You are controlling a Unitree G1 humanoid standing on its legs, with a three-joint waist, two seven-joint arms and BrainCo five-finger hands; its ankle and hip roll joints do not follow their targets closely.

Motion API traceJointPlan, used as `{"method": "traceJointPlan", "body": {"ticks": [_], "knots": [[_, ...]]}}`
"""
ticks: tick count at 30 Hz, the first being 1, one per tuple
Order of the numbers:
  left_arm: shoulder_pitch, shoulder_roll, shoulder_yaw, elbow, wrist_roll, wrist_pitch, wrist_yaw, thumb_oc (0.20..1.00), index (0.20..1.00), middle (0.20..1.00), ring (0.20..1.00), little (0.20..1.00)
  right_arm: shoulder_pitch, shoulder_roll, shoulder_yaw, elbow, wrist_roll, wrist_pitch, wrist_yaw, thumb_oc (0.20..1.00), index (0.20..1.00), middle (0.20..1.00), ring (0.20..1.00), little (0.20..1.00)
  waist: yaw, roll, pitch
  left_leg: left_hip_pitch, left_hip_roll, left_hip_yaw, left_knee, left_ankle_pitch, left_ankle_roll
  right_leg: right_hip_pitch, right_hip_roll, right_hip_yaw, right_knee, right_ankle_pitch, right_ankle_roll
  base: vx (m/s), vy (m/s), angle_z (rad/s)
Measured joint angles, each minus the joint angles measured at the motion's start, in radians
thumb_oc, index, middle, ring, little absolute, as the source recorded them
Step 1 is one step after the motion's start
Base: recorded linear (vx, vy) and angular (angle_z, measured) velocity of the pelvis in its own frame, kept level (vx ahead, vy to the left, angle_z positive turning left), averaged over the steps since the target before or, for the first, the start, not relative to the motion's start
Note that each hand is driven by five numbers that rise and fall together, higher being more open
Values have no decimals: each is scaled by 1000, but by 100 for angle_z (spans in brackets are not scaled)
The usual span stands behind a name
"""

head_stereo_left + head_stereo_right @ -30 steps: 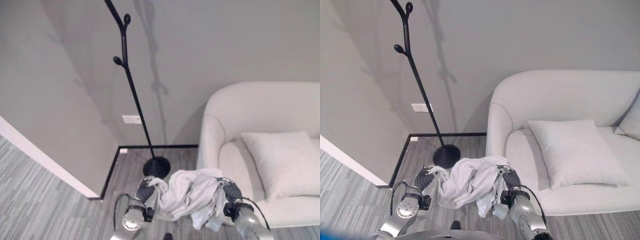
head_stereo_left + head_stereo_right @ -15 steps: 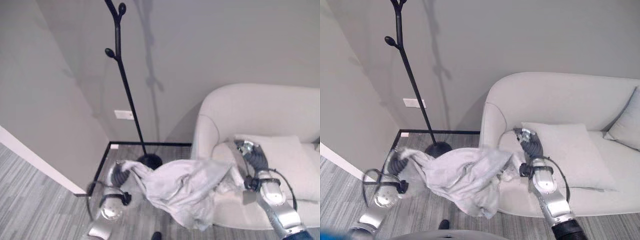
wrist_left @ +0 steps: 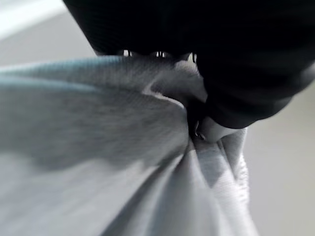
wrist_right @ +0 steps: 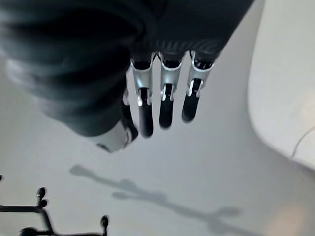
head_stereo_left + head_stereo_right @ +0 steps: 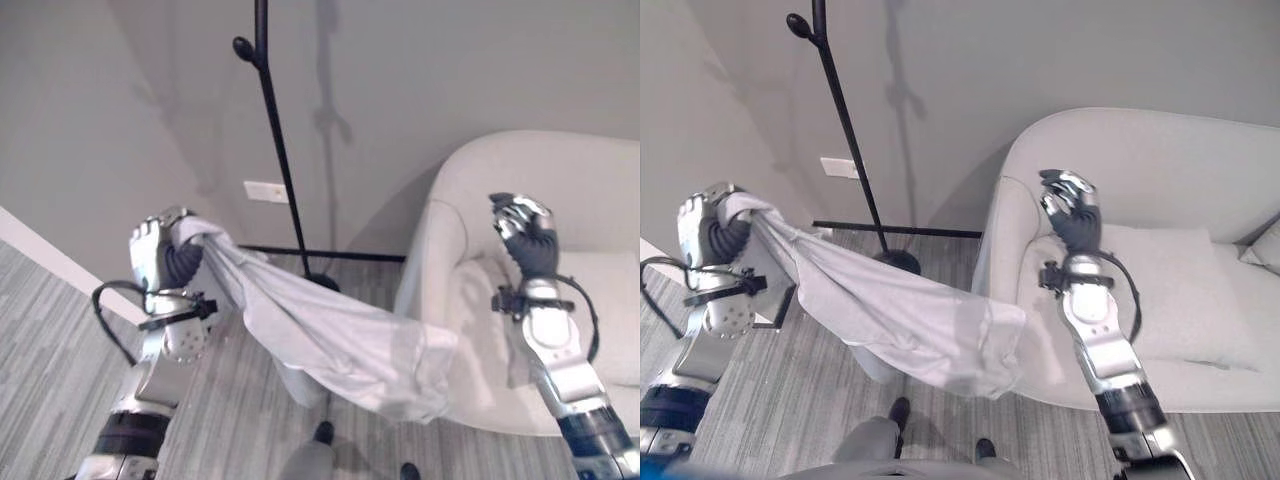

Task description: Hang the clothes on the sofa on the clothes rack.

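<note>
A white garment hangs in a long diagonal drape from my left hand, which is raised at the left with its fingers curled round a bunched end of the cloth. The free end sags low in front of the sofa's arm. The black clothes rack stands just behind the garment, its round base on the floor by the wall. My right hand is held up over the sofa, open, its fingers half curled and empty.
A pale sofa fills the right side, with a cushion on its seat. Grey walls meet in a corner behind the rack, with a wall socket to its left. Striped grey floor lies below.
My right hand has let go of the garment and risen over the sofa. My left hand has lifted its end up and left, so the cloth hangs from it alone. The camera has shifted.
</note>
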Motion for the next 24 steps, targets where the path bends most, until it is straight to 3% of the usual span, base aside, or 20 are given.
{"method": "traceJointPlan", "body": {"ticks": [1, 3, 4, 5, 6, 7, 8, 9, 10, 11, 12, 14, 15, 16, 18, 19, 24], "knots": [[-30, 21, -21, -14, 14, -1, -1, 200, 200, 200, 200, 200, 31, 2, -8, -19, -14, -1, 12, 1000, 1000, 1000, 1000, 1000, -3, 8, -1, -7, -18, 4, 20, -14, 25, 12, -12, 2, 9, 5, -2, -63, 466, 0], [-74, 78, -33, -49, 36, -16, -7, 200, 200, 200, 200, 200, 66, 22, 4, -14, -64, 8, 13, 1000, 1000, 1000, 1000, 1000, -7, 10, -1, 4, -37, 16, 17, -8, 38, -11, -29, -5, 54, 5, -3, -85, 472, -24], [-91, 123, 19, -124, 37, -28, -5, 200, 200, 200, 200, 200, 30, 48, 78, 60, -107, 15, 15, 1000, 1000, 1000, 1000, 1000, -7, 15, -3, 29, -52, 54, -16, 3, 55, -47, -57, -4, 86, 14, -1, -91, 502, -69], [-110, 118, 36, -140, 37, -41, 5, 200, 200, 200, 200, 200, 14, 54, 105, 98, -108, 22, 17, 1000, 1000, 1000, 1000, 1000, -1, 21, -5, 38, -60, 75, -36, 9, 66, -49, -78, -35, 90, 6, -1, -39, 475, -69], [-124, 116, 43, -156, 36, -42, 15, 200, 200, 200, 200, 200, 1, 54, 128, 132, -120, 24, 26, 1000, 1000, 1000, 1000, 1000, 4, 29, -7, 40, -77, 79, -42, 18, 87, -46, -96, -79, 89, 51, 25, -23, 422, -25], [-138, 132, 46, -188, 37, -44, 18, 200, 200, 200, 200, 200, -11, 49, 157, 177, -133, 29, 33, 1000, 1000, 1000, 1000, 1000, 4, 39, -10, 55, -90, 79, -77, 35, 111, -52, -106, -132, 98, 61, 17, -1, 380, -4], [-152, 136, 51, -236, 38, -47, 23, 200, 200, 200, 200, 200, -6, 41, 181, 239, -162, 34, 54, 1000, 1000, 1000, 1000, 1000, 8, 70, -20, 94, -90, 67, -153, 72, 122, -62, -73, -157, 132, 18, 68, 7, 383, 21], [-158, 137, 48, -255, 38, -48, 25, 200, 200, 200, 200, 200, -4, 33, 202, 278, -176, 36, 56, 1000, 1000, 1000, 1000, 1000, 10, 87, -31, 113, -83, 43, -192, 90, 110, -63, -26, -144, 167, -26, 84, 44, 287, 33], [-170, 145, 52, -273, 38, -60, 30, 200, 200, 200, 200, 200, 8, 19, 232, 312, -195, 47, 66, 1000, 1000, 1000, 1000, 1000, 19, 99, -48, 137, -82, 39, -232, 108, 90, -61, 43, -140, 202, -78, 70, 122, 279, 20], [-180, 161, 52, -276, 38, -61, 32, 200, 200, 200, 200, 200, 9, 20, 240, 331, -198, 45, 71, 1000, 1000, 1000, 1000, 1000, 37, 100, -51, 150, -87, 37, -235, 110, 93, -58, 67, -141, 206, -110, 67, 88, 216, 17], [-203, 169, 49, -272, 40, -63, 32, 200, 200, 200, 200, 200, 15, 24, 249, 365, -212, 41, 78, 1000, 1000, 1000, 1000, 1000, 38, 101, -61, 163, -102, 19, -234, 112, 96, -46, 107, -134, 200, -144, 38, 99, 231, 29], [-250, 179, 36, -271, 67, -66, 34, 200, 200, 200, 200, 200, 30, 14, 278, 395, -237, 40, 82, 1000, 1000, 1000, 1000, 1000, 11, 97, -70, 174, -119, -19, -232, 121, 92, -40, 171, -57, 216, -189, -19, 9, 193, 68], [-278, 179, 22, -266, 75, -64, 35, 200, 200, 200, 200, 200, 49, 14, 279, 397, -255, 34, 80, 1000, 1000, 1000, 1000, 1000, 3, 102, -73, 182, -123, -47, -234, 127, 89, -42, 205, -5, 228, -199, -32, -15, 102, 92], [-327, 187, -7, -258, 79, -65, 34, 200, 200, 200, 200, 200, 72, 11, 281, 397, -271, 33, 82, 1000, 1000, 1000, 1000, 1000, -16, 100, -76, 187, -127, -80, -241, 140, 73, -37, 227, 5, 226, -199, -47, -1, 38, 78], [-357, 205, -18, -258, 101, -66, 38, 200, 200, 200, 200, 200, 81, 7, 283, 406, -289, 33, 86, 1000, 1000, 1000, 1000, 1000, -34, 102, -83, 201, -129, -109, -264, 151, 56, -26, 224, -13, 199, -173, -85, 42, 11, 60], [-356, 208, -24, -255, 108, -71, 50, 200, 200, 200, 200, 200, 85, 9, 285, 430, -303, 31, 84, 1000, 1000, 1000, 1000, 1000, -45, 116, -116, 202, -124, -121, -282, 152, 55, 6, 229, -29, 134, -142, -95, 42, 41, 39], [-355, 233, -29, -264, 108, -80, 73, 200, 200, 200, 200, 200, 78, 21, 312, 532, -333, 28, 49, 1000, 1000, 1000, 1000, 1000, -45, 139, -173, 201, -105, -120, -290, 159, 45, 19, 232, -41, 81, -110, -103, 22, 6, 6]]}}
